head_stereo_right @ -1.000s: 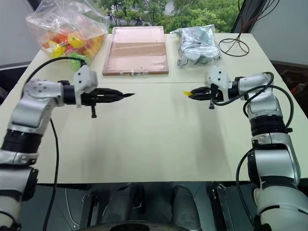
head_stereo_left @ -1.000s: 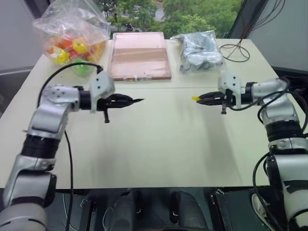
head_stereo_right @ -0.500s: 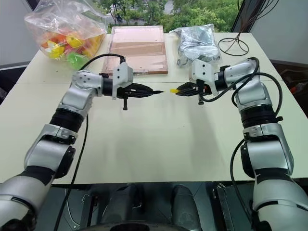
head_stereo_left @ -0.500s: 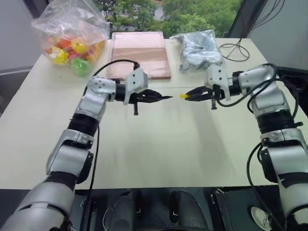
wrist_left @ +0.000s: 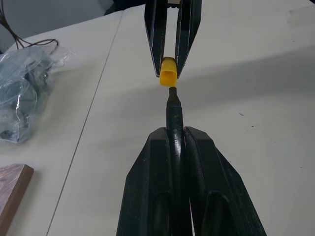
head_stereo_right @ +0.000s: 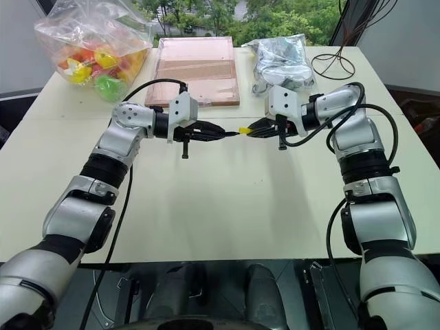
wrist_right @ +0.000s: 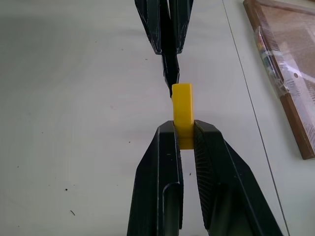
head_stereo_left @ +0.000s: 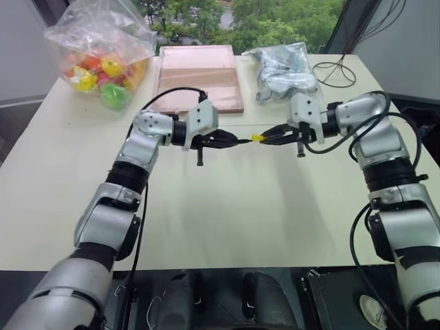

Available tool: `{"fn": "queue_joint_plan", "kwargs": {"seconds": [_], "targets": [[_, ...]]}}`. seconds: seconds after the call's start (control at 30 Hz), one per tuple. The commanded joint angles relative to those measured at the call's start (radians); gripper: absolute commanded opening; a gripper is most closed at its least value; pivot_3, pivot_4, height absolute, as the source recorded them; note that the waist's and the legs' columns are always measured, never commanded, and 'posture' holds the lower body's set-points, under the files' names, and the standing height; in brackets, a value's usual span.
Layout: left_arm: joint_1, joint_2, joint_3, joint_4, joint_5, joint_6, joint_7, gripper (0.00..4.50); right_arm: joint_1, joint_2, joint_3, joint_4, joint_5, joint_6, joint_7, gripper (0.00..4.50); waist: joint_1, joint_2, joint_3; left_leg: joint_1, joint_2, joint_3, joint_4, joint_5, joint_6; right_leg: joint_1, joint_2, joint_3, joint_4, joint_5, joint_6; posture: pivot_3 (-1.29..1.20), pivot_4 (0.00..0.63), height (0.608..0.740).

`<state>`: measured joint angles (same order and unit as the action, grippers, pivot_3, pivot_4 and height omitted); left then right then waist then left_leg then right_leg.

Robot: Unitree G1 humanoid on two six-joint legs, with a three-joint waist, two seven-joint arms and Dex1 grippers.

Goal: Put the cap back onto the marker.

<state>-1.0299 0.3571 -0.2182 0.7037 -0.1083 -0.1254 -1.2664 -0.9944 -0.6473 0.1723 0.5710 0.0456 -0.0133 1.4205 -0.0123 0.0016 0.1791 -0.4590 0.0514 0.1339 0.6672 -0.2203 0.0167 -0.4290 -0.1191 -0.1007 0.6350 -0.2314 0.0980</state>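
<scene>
We see the marker tip standing right at the mouth of the cap, above the table.

The left gripper (head_stereo_right: 218,131) is closed on the slim black pen-like marker (wrist_left: 173,110), and the right gripper (head_stereo_right: 256,128) is closed on the tiny bright yellow plastic cap (wrist_right: 181,109). The two things face each other in one line over the pale flat table (head_stereo_left: 227,206); the tip is just at the open end of the cap, and we cannot tell if it touches or has entered. Most of the marker body is hidden between the left fingers (wrist_left: 147,196), and the back part of the cap is in plain view between the right fingertips (wrist_right: 157,187). Both arms are bent inward, with the grippers pointing toward each other and a little downward, in front of the flat reddish wooden board (head_stereo_left: 199,78).
</scene>
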Motion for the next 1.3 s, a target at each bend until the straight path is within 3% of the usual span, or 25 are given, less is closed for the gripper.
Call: {"fn": "queue_joint_plan", "kwargs": {"seconds": [0.03, 1.3], "targets": [[-0.026, 0.008, 0.023, -0.022, -0.007, -0.012, -0.008, 0.00, -0.004, -0.006, -0.012, -0.028, 0.012, -0.004, -0.005, 0.15, 0.000, 0.000, 0.000, 0.000, 0.000, 0.000, 0.000, 0.000, 0.000, 0.000, 0.000, 0.000, 0.000, 0.000, 0.000, 0.00, 0.150, 0.740], [-0.017, 0.027, 0.025, -0.055, -0.008, 0.010, -0.010, 0.00, 0.007, 0.017, -0.002, 0.005, 0.008, -0.023, -0.045, 0.15, 0.000, 0.000, 0.000, 0.000, 0.000, 0.000, 0.000, 0.000, 0.000, 0.000, 0.000, 0.000, 0.000, 0.000, 0.000, 0.00, 0.150, 0.740]]}}
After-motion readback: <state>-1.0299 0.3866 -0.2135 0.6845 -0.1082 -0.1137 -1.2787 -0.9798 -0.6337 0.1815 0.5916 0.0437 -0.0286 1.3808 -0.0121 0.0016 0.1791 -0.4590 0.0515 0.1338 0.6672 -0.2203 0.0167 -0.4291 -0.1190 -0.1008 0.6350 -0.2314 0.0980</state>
